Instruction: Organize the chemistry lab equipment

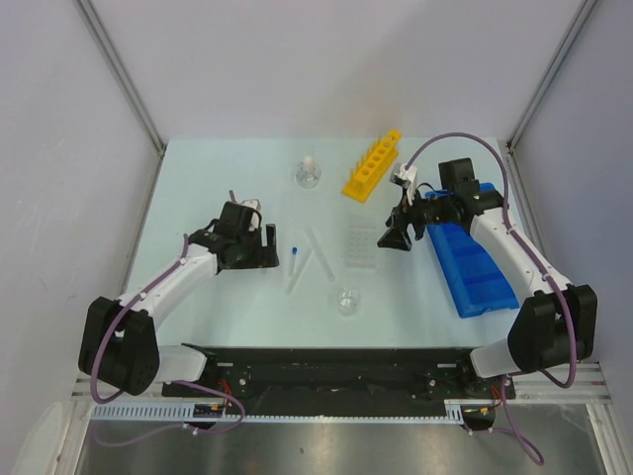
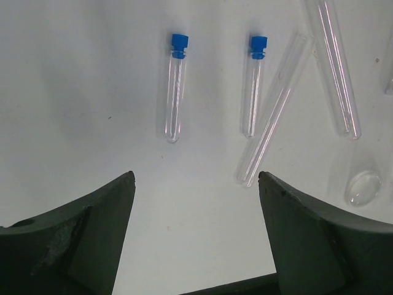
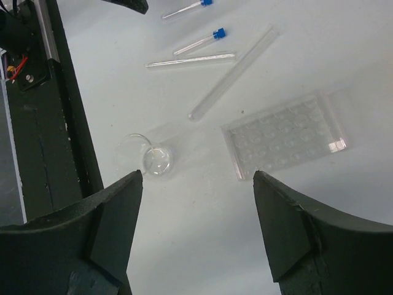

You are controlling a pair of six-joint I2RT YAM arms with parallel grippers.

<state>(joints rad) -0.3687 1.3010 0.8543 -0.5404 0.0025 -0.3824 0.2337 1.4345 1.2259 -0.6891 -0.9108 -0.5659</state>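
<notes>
Well, both pairs of jaws stand apart with nothing between them. The left gripper (image 2: 196,239) hangs over bare white table (image 2: 73,92). Just beyond its fingertips lie two thin blue-capped tubes (image 2: 175,92), side by side but not touching, caps pointing away from the gripper. To their right lie two longer clear tubes without caps (image 2: 273,110), set at an angle to each other, and the small clear beaker (image 2: 363,187) shows at the picture's right edge.

The right gripper (image 3: 196,227) hovers over the table too; beyond its fingers sit the beaker on one side and the clear tray (image 3: 282,135) on the other, a flat plate with rows of shallow round wells.

From above, the tray lies mid-table. The yellow holed tube rack (image 1: 373,166) sits slantwise toward the far edge, with the small clear flask with white stopper (image 1: 309,173) upright to its left, well apart. The blue compartmented bin (image 1: 473,267) lies along the right side, partly hidden by the right arm.
</notes>
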